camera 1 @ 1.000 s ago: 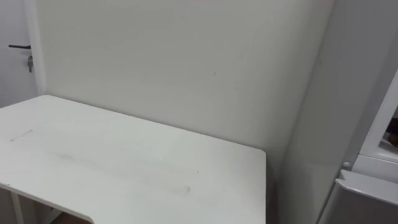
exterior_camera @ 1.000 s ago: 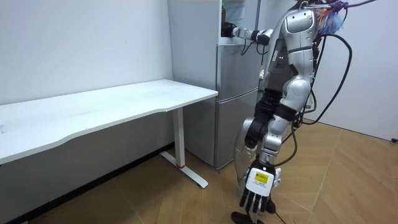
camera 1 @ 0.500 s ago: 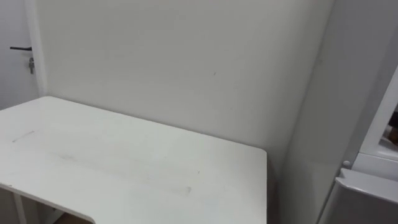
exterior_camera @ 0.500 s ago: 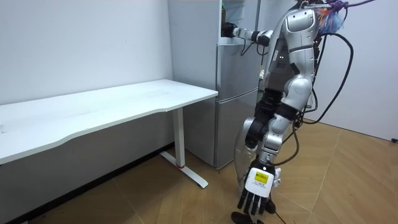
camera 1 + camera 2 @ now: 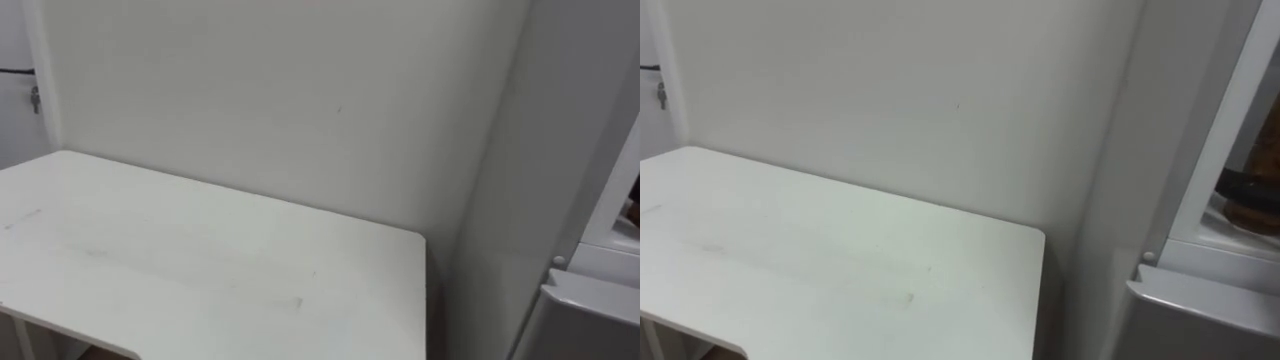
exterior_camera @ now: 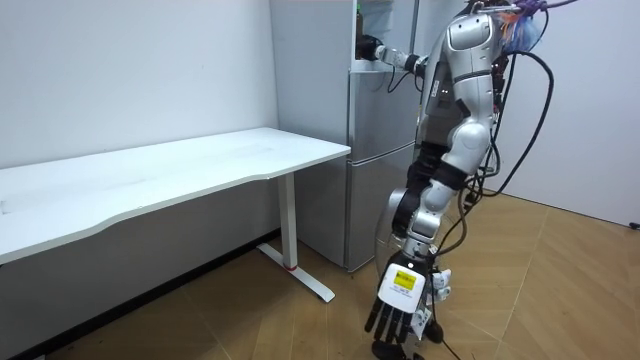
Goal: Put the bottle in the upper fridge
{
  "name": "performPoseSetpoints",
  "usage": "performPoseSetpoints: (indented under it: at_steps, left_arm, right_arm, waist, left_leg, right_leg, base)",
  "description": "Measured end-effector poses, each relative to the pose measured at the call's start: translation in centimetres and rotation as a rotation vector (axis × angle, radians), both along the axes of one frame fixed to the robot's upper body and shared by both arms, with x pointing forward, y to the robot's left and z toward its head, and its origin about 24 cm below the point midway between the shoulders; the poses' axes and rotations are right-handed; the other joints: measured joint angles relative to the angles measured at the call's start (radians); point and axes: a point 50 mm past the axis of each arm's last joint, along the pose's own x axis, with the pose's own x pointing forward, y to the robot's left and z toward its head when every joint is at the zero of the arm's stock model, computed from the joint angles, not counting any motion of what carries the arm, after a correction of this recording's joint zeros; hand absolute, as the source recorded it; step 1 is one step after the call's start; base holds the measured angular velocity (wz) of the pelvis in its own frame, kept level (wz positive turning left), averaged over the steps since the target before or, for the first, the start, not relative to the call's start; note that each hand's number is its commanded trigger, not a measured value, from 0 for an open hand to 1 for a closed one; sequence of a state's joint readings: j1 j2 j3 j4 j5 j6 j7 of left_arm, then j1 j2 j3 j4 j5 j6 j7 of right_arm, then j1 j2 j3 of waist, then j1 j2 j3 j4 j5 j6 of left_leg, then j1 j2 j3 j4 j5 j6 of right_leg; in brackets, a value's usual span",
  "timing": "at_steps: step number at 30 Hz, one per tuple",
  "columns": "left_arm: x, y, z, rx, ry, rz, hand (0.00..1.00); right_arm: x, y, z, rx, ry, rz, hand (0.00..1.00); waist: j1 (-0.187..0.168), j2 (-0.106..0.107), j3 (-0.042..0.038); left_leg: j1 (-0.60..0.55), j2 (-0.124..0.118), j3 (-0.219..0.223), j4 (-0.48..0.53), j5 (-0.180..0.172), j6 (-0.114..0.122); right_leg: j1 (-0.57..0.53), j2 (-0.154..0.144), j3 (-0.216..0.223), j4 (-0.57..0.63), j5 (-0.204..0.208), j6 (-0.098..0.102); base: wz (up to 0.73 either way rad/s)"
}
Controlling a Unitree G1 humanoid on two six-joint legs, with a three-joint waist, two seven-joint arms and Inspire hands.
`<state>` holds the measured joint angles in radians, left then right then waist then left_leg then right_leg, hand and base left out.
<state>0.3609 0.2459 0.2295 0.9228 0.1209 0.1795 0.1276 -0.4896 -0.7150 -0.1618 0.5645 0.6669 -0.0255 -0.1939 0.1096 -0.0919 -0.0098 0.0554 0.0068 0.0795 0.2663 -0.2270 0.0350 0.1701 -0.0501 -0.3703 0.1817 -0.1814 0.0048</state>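
The bottle I cannot pick out for certain. A dark brownish shape (image 5: pixel 1252 198) sits just inside the upper fridge (image 6: pixel 386 28), and it may be the bottle or only the robot hand, so its long axis is anyone's guess. The right robot hand (image 6: pixel 368 47) reaches level into that opening, and I cannot tell whether it grips anything. The left robot hand (image 6: pixel 398 305) hangs low by the floor, fingers straight and holding nothing (well out of it). Any coming move is therefore the right arm's job. The white desk (image 6: pixel 200 165) stands beside the fridge, its near corner close to the fridge's side wall, and blocks nothing.
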Motion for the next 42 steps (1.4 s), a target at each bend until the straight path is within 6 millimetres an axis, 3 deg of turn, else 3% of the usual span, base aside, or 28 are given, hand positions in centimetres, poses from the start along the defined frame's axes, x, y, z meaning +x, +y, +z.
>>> performPoseSetpoints:
  at_steps: [10,17,22,32,42]
  left_arm:
    - [0.1,-0.2,0.0,-0.004,-0.019,-0.022,0.00]
    - [-1.0,-0.6,-0.2,-0.001,0.014,-0.024,0.00]
    - [-1.0,-0.8,-0.3,-0.007,0.017,-0.031,0.00]
    - [-1.1,-2.2,-0.9,-0.049,0.000,-0.026,0.00]
    - [-1.5,-2.6,-1.2,-0.061,-0.013,-0.026,0.00]
  right_arm:
    - [-1.4,1.8,0.3,-0.057,-0.049,0.004,0.00]
    - [-2.5,4.5,-0.2,-0.043,-0.096,0.033,0.00]
    - [-3.3,5.9,-0.7,-0.040,-0.117,0.026,0.00]
    - [-5.2,9.0,0.8,-0.008,-0.265,0.074,0.00]
    - [-7.2,10.1,0.9,-0.015,-0.316,0.106,0.00]
  waist:
    - [-0.010,0.010,-0.0004]
    - [-0.026,0.017,0.0027]
    - [-0.045,0.022,0.0033]
    - [-0.061,0.067,0.0024]
    - [-0.083,0.053,0.0041]
  left_leg:
    - [-0.002,0.002,0.020,-0.005,0.001,0.000]
    - [0.010,0.006,0.056,-0.021,0.001,0.000]
    - [0.010,0.003,0.059,-0.029,0.002,0.001]
    - [-0.009,0.003,0.076,-0.037,0.002,0.002]
    - [-0.004,0.006,0.090,-0.048,0.002,0.001]
  right_leg:
    - [-0.011,0.000,0.013,0.001,0.000,0.000]
    - [-0.022,0.000,0.039,0.003,0.000,0.000]
    - [-0.029,-0.002,0.045,0.003,0.000,0.001]
    - [-0.063,0.000,0.068,0.005,0.001,0.002]
    - [-0.072,0.002,0.085,0.006,0.001,0.002]
  base:
    - [-0.05]
    - [-0.15]
    - [-0.04]
    - [-0.06]
    - [-0.05]
